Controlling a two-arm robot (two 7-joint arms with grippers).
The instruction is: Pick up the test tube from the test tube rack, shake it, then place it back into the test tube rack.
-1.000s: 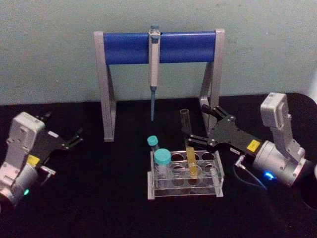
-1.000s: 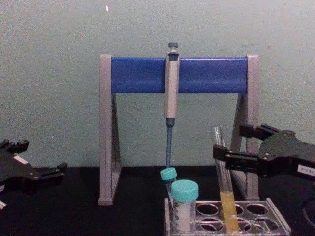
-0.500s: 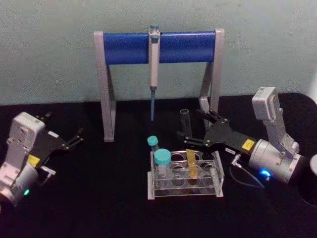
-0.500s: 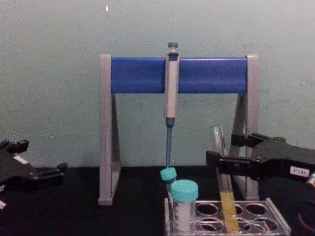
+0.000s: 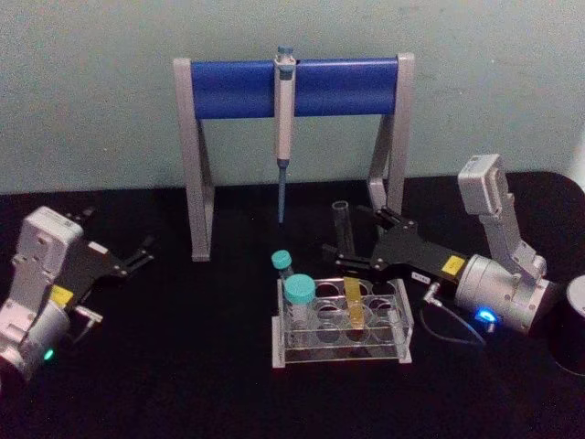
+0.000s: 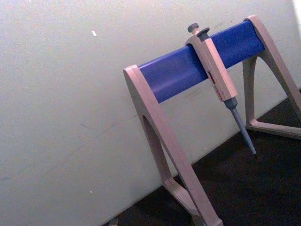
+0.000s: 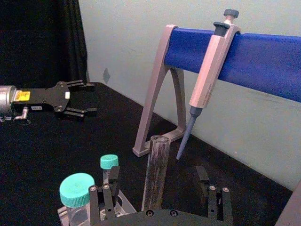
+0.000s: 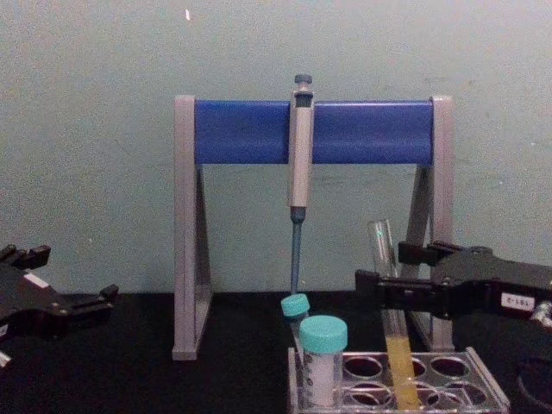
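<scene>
The tube (image 5: 354, 304) stands in the rack (image 5: 340, 355) near the middle of the black table (image 5: 183, 384), in a hole to the right of the two teal-capped tubes (image 5: 299, 291). It leans a little, its open top tipped to the left in the chest view, and the yellow liquid fills only its lower part, down among the holes. The right gripper (image 5: 349, 232) reaches in from the right, level with the clear upper part of the tube and above the rack's top plate. Its fingers (image 7: 214, 197) are spread wide, one on the near side of the tube and one on the far side, so the tube sits between them. The right wrist view shows a gap on each side of the glass, so the gripper has hold of nothing. The left gripper (image 5: 137, 254) rests parked at the left of the table, well apart from the rack, its fingers parted and empty. Behind the rack, against the wall, stands the grey stand (image 5: 292, 87) with its blue bar. A pipette (image 5: 284, 101) hangs from the bar's middle, its tip pointing down at the table just beyond the far-left corner of the rack.
</scene>
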